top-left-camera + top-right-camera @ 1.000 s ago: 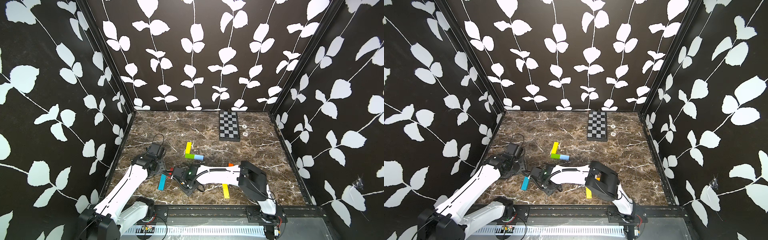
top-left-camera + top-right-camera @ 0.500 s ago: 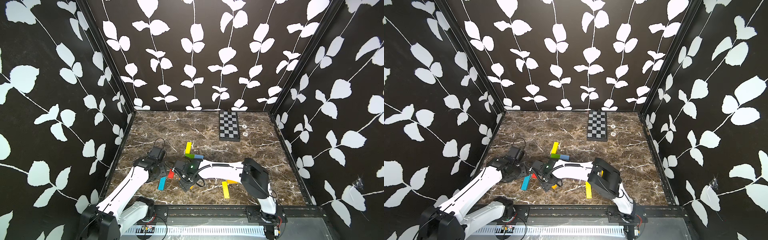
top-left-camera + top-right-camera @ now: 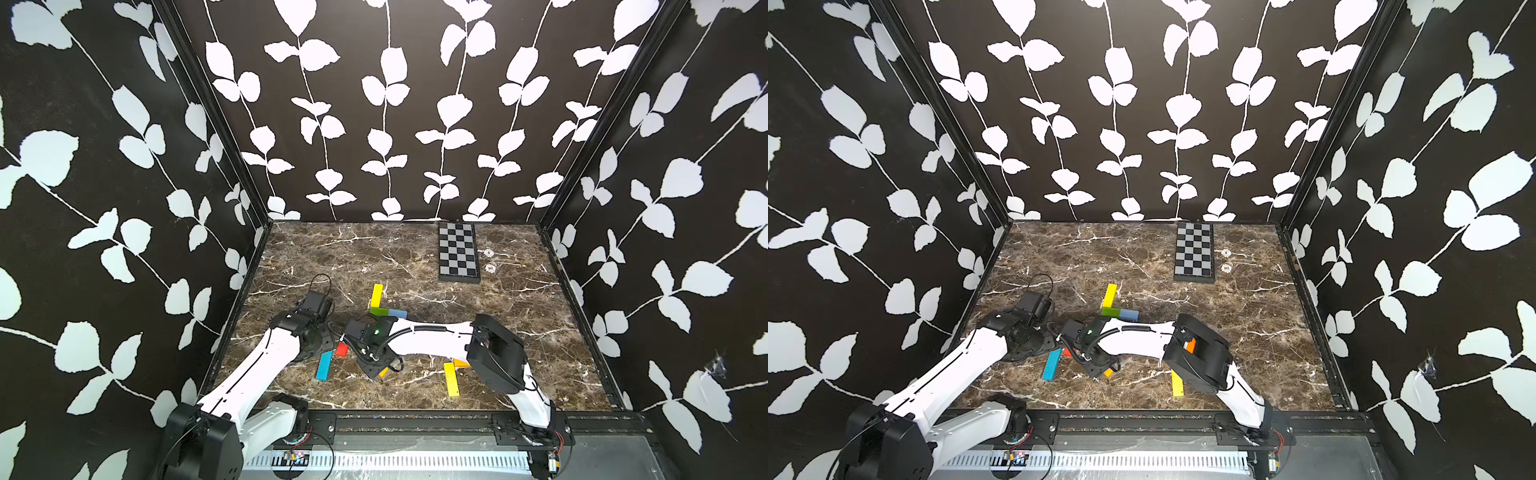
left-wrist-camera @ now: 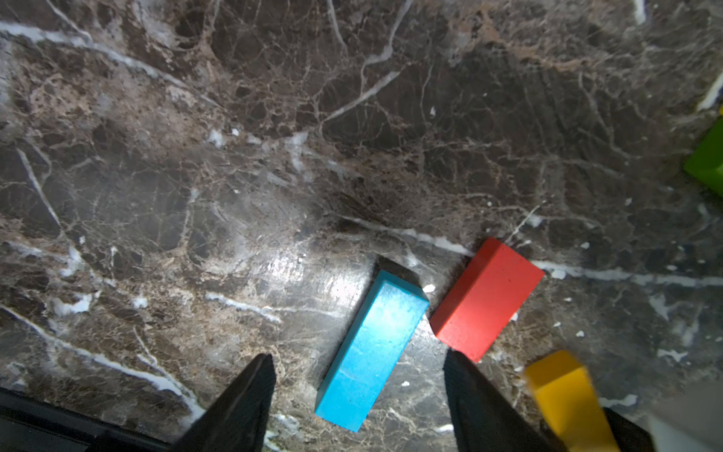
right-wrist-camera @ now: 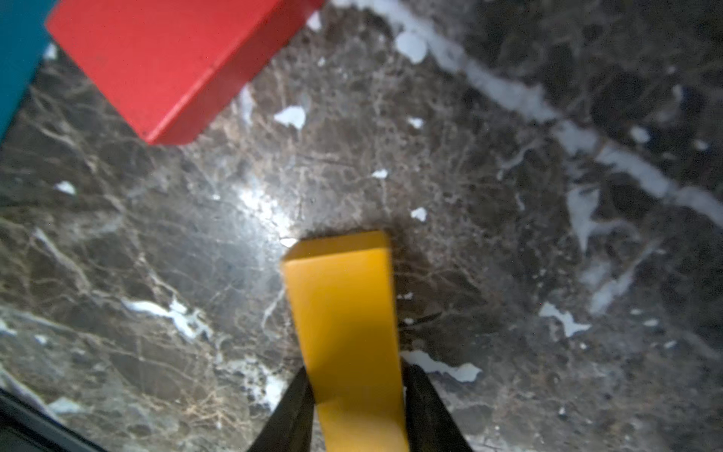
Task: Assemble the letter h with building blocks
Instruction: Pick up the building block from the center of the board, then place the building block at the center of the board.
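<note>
Building blocks are glossy rectangular bars; we count eight, lower centre in both top views. Right hand grips one amber bar; left hand stands open, flanking one blue bar.

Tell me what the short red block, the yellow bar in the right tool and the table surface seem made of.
Short red rectangular block: probably painted wood; even matte coat, crisp edges.
Amber-yellow rectangular bar, clamped in the right tool: likely the same; smooth satin paint with a soft sheen.
Brown veined table surface: polished marble or marble-look laminate; white veins, bright glare spot.
</note>
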`<state>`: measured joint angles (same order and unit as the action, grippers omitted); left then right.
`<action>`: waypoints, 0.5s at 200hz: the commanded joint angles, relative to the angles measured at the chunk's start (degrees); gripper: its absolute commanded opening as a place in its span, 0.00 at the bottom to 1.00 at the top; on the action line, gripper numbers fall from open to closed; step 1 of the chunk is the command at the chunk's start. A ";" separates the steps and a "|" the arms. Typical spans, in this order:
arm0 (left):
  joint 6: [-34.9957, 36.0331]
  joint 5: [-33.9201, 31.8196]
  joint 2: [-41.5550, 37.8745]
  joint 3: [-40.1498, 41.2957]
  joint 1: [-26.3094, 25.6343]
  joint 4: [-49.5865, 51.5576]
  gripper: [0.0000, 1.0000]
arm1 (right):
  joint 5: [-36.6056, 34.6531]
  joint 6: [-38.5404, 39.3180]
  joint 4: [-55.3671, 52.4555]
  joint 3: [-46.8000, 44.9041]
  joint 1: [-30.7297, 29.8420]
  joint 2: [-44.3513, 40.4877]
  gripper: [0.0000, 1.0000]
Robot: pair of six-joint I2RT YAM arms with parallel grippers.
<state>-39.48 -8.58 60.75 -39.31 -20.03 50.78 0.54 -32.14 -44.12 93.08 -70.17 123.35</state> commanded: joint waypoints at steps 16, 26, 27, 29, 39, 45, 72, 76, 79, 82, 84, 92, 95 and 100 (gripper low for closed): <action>-0.94 0.89 -1.07 3.05 -0.05 0.03 0.69 | -2.15 -2.67 -0.25 -2.08 0.50 -2.82 0.28; -1.40 0.83 -1.25 3.54 -0.54 -0.14 0.69 | -3.16 -3.97 1.39 -4.26 0.85 -5.54 0.25; -1.48 0.84 -1.25 3.59 -0.63 -0.15 0.69 | -3.21 -4.15 1.53 -4.41 0.88 -5.87 0.25; -1.54 0.71 -1.18 3.66 -0.65 -0.15 0.68 | -3.45 -4.44 1.74 -4.71 1.08 -6.48 0.24; -1.73 0.75 -0.95 3.58 -1.13 -0.40 0.68 | -4.74 -6.50 1.47 -6.34 2.07 -8.94 0.21; -1.58 0.60 -0.64 3.29 -1.43 -0.42 0.68 | -5.40 -7.86 1.06 -7.38 3.03 -10.41 0.21; -1.86 -1.56 0.96 1.51 -4.51 -0.11 0.67 | -4.39 -14.36 2.61 -14.39 7.48 -15.60 0.21; -1.95 -1.77 1.18 1.27 -4.80 0.15 0.67 | -3.87 -14.82 2.51 -14.65 7.89 -15.83 0.21; -2.07 -1.87 1.21 1.11 -4.90 0.31 0.67 | -3.73 -15.17 2.31 -14.63 7.93 -15.86 0.21; -2.12 -1.88 1.22 0.96 -4.93 0.50 0.67 | -3.68 -15.43 1.88 -14.34 7.96 -15.72 0.21; -2.16 -1.92 1.21 0.92 -4.93 0.60 0.67 | -3.72 -15.55 1.61 -14.11 7.91 -15.60 0.21; -2.26 -2.25 0.70 0.66 -4.91 0.94 0.66 | -4.01 -15.87 0.20 -12.57 7.94 -14.71 0.21; -2.31 -2.54 0.34 0.57 -4.93 1.16 0.66 | -3.99 -16.09 -0.41 -11.92 7.87 -14.19 0.21; -2.46 -3.11 -0.36 0.38 -4.92 1.51 0.67 | -3.81 -16.82 -1.22 -11.07 7.86 -13.31 0.21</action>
<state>-40.95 -9.15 61.87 -37.04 -24.56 50.39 -2.68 -43.46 -42.83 79.83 -62.00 108.07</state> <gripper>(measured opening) 0.665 0.297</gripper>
